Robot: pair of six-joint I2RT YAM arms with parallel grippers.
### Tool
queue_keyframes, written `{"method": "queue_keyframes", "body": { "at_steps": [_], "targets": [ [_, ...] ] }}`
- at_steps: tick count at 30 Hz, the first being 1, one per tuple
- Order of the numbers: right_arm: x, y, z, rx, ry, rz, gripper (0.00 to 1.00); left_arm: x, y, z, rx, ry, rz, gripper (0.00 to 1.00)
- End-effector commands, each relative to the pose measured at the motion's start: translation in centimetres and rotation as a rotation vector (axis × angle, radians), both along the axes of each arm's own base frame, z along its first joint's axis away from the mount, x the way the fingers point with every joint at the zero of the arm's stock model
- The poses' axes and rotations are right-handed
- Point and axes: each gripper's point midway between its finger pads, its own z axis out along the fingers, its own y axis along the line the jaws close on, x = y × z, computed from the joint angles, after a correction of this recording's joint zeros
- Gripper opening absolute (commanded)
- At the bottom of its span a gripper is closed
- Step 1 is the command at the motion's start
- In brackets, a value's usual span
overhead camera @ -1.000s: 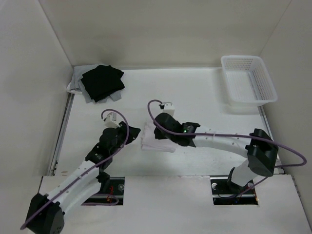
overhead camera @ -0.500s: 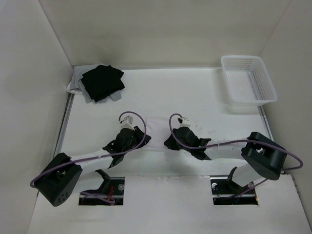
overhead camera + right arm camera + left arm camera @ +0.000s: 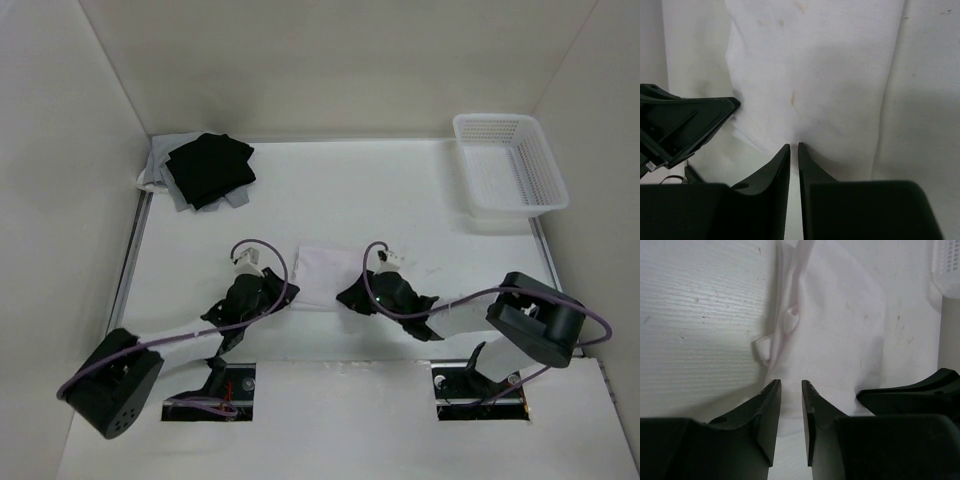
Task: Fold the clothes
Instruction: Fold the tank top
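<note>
The clothes (image 3: 325,275) lie as a flat, folded white rectangle with a pinkish tint at the table's middle, between my two arms. My left gripper (image 3: 284,292) sits low at its left near corner, and my right gripper (image 3: 346,296) at its right near corner. In the left wrist view the clothes (image 3: 835,325) show a rumpled left edge, and the left gripper (image 3: 791,383) has a narrow gap with nothing pinched. In the right wrist view the right gripper (image 3: 794,146) stands a slit apart at the near edge of the clothes (image 3: 830,75).
A white mesh basket (image 3: 510,165) stands at the back right. A folded black cloth (image 3: 210,168) lies on a grey cloth (image 3: 163,182) in the back left corner. White walls enclose the table on three sides.
Both arms came down at the cloth's near corners and drew back slightly toward me. The cloth stayed a flat folded rectangle. The right jaws parted a little.
</note>
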Motion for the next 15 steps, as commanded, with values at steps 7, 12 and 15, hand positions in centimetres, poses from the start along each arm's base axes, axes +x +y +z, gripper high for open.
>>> {"method": "queue_keyframes", "body": {
  "at_steps": [7, 12, 15],
  "targets": [
    [2.2, -1.8, 11.9, 0.136, -0.281, 0.008, 0.37, 2.3, 4.9, 7.9, 0.119, -0.232, 0.128, 0.34],
    [5.3, -7.3, 16.8, 0.098, -0.423, -0.141, 0.47, 3.6, 6.6, 9.6, 0.193, -0.238, 0.173, 0.41],
    [7.6, -12.1, 18.9, 0.085, -0.484, -0.305, 0.53, 3.9, 6.7, 9.5, 0.224, -0.213, 0.166, 0.43]
  ]
}}
